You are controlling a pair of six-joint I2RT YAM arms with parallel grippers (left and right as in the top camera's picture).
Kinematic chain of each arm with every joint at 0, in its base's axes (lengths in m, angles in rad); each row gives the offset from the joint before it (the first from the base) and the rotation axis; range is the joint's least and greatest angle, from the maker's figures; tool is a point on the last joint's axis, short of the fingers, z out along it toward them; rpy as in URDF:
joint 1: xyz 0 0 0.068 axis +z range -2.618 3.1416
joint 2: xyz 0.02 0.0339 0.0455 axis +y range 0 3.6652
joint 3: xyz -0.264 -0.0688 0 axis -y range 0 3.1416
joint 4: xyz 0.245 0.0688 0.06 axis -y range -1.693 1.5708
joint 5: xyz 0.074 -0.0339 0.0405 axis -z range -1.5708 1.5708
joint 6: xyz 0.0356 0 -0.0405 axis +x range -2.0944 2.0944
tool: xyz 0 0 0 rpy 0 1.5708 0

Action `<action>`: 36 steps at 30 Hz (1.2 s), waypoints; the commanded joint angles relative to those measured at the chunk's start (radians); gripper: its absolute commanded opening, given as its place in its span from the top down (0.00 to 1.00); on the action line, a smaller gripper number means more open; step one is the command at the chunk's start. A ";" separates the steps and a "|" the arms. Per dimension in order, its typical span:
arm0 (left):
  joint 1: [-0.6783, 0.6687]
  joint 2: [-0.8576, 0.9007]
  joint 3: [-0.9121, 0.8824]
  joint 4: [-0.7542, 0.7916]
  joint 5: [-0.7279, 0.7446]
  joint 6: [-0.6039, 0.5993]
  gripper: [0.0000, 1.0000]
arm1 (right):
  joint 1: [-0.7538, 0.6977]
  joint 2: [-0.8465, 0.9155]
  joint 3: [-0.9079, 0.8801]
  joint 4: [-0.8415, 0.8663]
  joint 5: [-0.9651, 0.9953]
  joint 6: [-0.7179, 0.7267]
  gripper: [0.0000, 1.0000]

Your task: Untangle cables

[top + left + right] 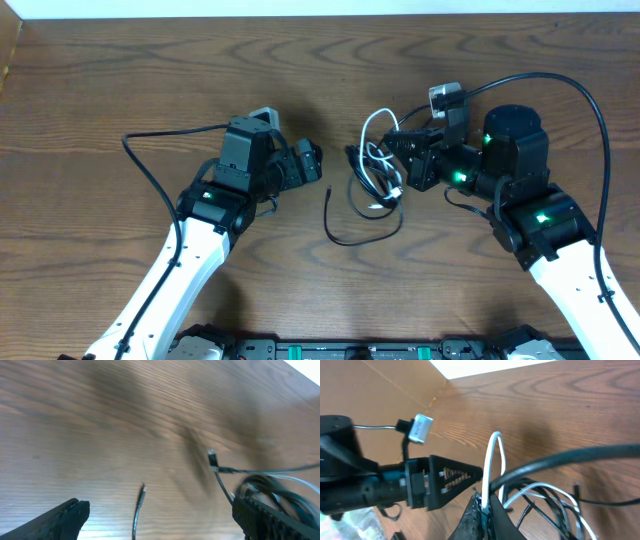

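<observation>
Two claws were counted: left claw (160, 506), right claw (484, 506). One white cable (489, 465) was recorded. At least one black cable (326, 212) was seen; total unresolved. One bench (100, 80) was noted.

The cables (378, 172) (black ones and a white one) hang in a messy bundle above the wood table (100, 90), between the left gripper (316, 163) and the right gripper (394, 141).

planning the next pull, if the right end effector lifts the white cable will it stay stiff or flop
Probably floppy: the white cable curls in a tight loop at the shut right end effector, so it should sag. Likely light, being so thin. It runs through the black cables, so lifting may drag them along.
</observation>
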 commanded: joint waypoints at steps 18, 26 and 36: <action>0.001 0.163 -0.004 0.109 0.468 -0.053 0.02 | -0.007 -0.032 0.004 -0.004 0.004 -0.047 0.99; -0.003 0.398 -0.004 0.182 0.673 -0.297 0.02 | -0.007 -0.058 0.004 -0.021 0.016 -0.066 0.99; -0.078 0.528 -0.004 0.425 0.649 -0.532 0.17 | -0.006 -0.058 0.004 -0.037 0.015 -0.065 0.99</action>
